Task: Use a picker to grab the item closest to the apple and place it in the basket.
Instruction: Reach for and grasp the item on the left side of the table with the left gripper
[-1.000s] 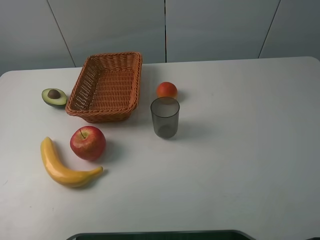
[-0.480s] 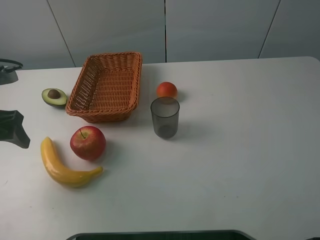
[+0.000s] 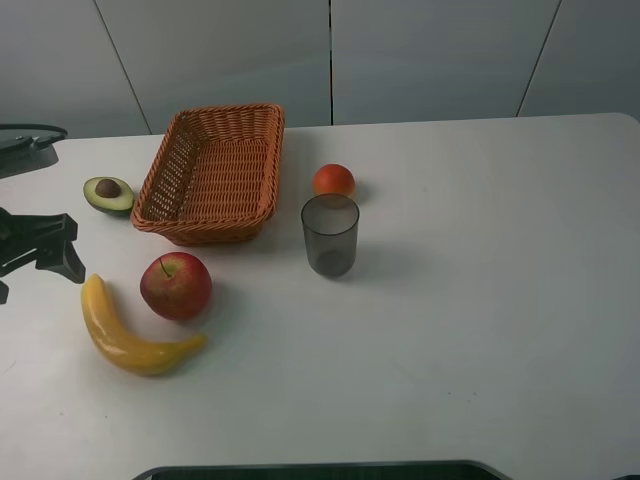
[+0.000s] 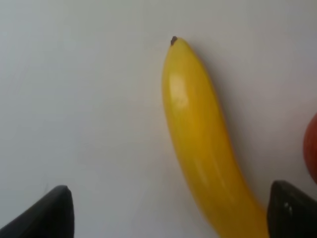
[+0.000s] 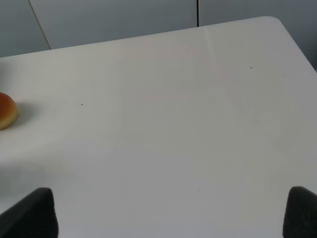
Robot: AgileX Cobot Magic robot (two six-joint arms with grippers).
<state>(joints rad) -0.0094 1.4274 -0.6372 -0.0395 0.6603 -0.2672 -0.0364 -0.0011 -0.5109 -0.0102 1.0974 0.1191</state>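
Observation:
A red apple [image 3: 176, 286] sits front left on the white table, with a yellow banana [image 3: 125, 335] curving close beside it. The woven basket [image 3: 165, 175] stands empty behind the apple. My left gripper [image 3: 68, 248] hovers at the table's left edge, just left of the banana's upper tip, and is open. In the left wrist view the banana [image 4: 203, 144] lies between the widely spread fingertips [image 4: 59, 213], with the apple's edge [image 4: 312, 148] at the side. My right gripper [image 5: 166, 215] is open over bare table and is out of the exterior high view.
A halved avocado [image 3: 108, 194] lies left of the basket. An orange [image 3: 334, 181] and a grey translucent cup [image 3: 330, 236] stand right of the basket. The orange [image 5: 6, 110] also shows in the right wrist view.
My left gripper has come in from the left edge and moved right, toward the banana's upper tip. The objects have not moved.

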